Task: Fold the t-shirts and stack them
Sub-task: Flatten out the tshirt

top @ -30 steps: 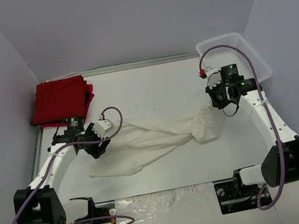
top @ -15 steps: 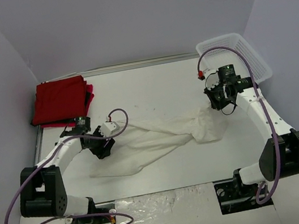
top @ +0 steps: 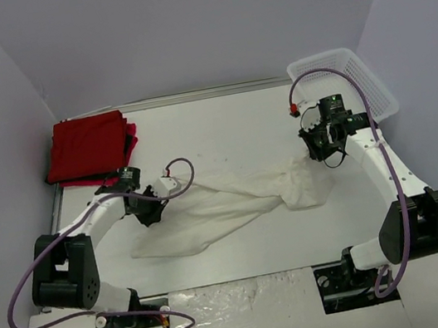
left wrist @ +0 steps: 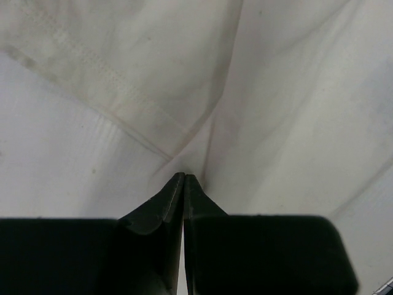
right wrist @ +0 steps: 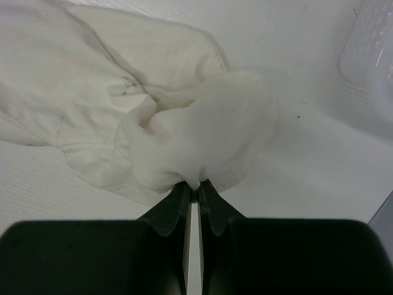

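No legible text, label, brand, number or sign in any of the three views.

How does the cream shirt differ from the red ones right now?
The cream-white t-shirt lies unfolded and rumpled across mid-table; the red t-shirts sit folded in a flat stack at the far left corner. The cream one is pinched at each end by the left gripper and right gripper; nothing touches the red ones. The cream one sprawls wider than the red stack. Both lie on the table.
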Controlling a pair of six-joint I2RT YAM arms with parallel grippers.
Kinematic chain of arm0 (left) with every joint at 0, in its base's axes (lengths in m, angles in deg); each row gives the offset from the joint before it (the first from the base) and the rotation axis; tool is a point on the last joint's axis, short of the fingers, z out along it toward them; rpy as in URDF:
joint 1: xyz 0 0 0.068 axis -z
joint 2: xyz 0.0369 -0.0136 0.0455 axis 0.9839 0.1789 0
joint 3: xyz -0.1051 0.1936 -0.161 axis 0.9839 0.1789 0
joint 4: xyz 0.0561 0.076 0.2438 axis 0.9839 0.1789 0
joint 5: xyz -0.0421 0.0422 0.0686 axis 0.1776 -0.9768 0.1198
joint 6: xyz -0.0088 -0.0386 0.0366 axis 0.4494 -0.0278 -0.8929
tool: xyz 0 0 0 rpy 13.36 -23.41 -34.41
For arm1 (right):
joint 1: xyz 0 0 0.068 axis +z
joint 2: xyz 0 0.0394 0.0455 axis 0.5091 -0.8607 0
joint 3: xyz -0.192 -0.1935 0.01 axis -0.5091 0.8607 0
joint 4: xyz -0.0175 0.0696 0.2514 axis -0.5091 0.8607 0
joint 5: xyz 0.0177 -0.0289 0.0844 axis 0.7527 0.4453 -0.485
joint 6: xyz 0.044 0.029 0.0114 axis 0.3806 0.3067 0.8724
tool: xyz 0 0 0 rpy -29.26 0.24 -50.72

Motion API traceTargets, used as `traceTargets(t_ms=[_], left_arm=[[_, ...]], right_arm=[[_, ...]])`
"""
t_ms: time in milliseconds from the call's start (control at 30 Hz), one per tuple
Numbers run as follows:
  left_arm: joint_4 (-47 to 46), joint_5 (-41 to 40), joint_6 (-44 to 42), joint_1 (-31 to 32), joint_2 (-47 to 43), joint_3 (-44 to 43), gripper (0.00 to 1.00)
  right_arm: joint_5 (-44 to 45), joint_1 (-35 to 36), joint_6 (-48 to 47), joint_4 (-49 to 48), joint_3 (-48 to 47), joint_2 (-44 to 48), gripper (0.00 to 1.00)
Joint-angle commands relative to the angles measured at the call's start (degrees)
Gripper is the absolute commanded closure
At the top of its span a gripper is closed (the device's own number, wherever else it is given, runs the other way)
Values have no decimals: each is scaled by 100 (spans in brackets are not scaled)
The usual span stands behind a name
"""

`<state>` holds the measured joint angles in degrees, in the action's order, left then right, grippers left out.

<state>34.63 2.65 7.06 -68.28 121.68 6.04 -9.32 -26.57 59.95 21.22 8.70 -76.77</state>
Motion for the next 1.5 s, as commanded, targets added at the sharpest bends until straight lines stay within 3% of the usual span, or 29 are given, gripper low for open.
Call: traceTargets(t_ms=[0,233,367,400,433,533,567,633,1133,1467], left_arm=[[67,-439,241,1,-526,-320,98],[-180,-1127,672,-26,-1933,-557,98],[190,-758,541,0,-1751,-699,96],[155,-757,506,9,-1654,-681,89],[68,-792,531,9,-1461,-603,75],[-336,-924,611,9,-1162,-401,66],[-433,-976,628,18,-1108,-365,53],[-767,-1047,734,36,-977,-338,44],[-1611,-1188,734,282,605,-1418,44],[-1349,-863,629,563,1651,-2377,40]], right_arm=[[95,-43,11,25,-66,27,100],[218,-78,55,33,-347,54,100],[95,-87,55,25,-330,71,100],[60,-78,55,16,-278,89,100],[34,-87,38,16,-242,98,100],[-1,-87,20,16,-155,133,100],[-28,-87,20,16,-128,142,100],[-72,-87,3,16,-84,150,100],[-2,-157,2,-11,-40,-236,100],[-2,-175,-15,-11,-58,-526,100]])
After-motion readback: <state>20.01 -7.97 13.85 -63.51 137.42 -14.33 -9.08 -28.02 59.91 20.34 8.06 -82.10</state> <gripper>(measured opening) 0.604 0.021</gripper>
